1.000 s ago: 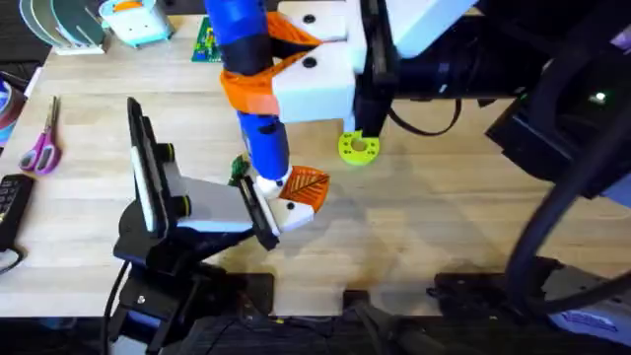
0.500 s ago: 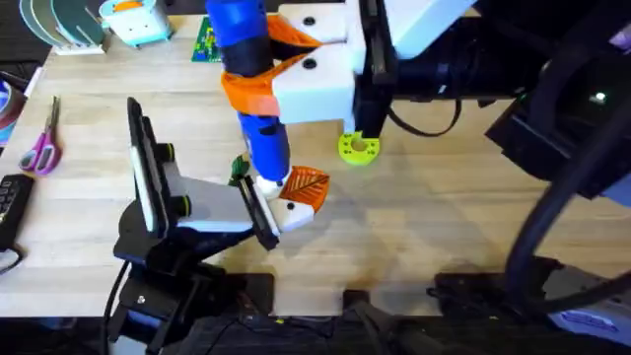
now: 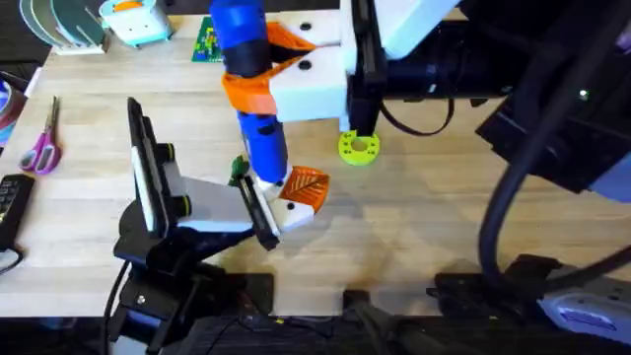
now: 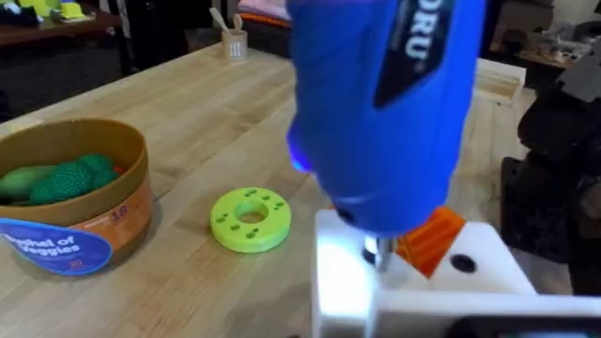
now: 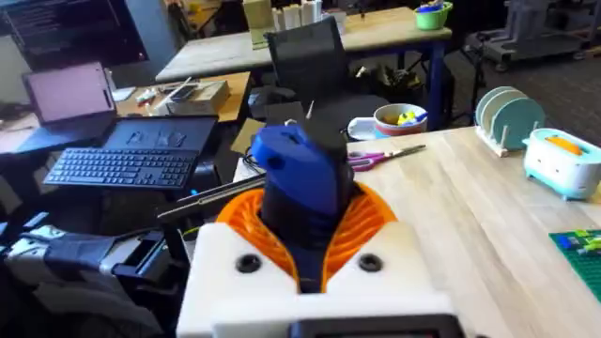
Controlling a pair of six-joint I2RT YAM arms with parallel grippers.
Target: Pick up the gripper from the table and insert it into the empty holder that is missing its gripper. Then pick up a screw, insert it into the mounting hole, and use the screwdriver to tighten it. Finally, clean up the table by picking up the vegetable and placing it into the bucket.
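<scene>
Right end effector (image 3: 258, 71) clamped on blue screwdriver (image 3: 248, 94), upright, tip down on left end effector (image 3: 286, 202) near counter (image 3: 424, 207) centre. Left fingers' state: cannot tell. Green vegetables in bucket (image 4: 103, 221), beside lime disc (image 4: 250, 218).

A workshop-like lab: wooden tabletops (image 5: 526, 216), a laptop (image 5: 70, 99) beside a keyboard (image 5: 122, 169), an office chair (image 5: 310, 56).
</scene>
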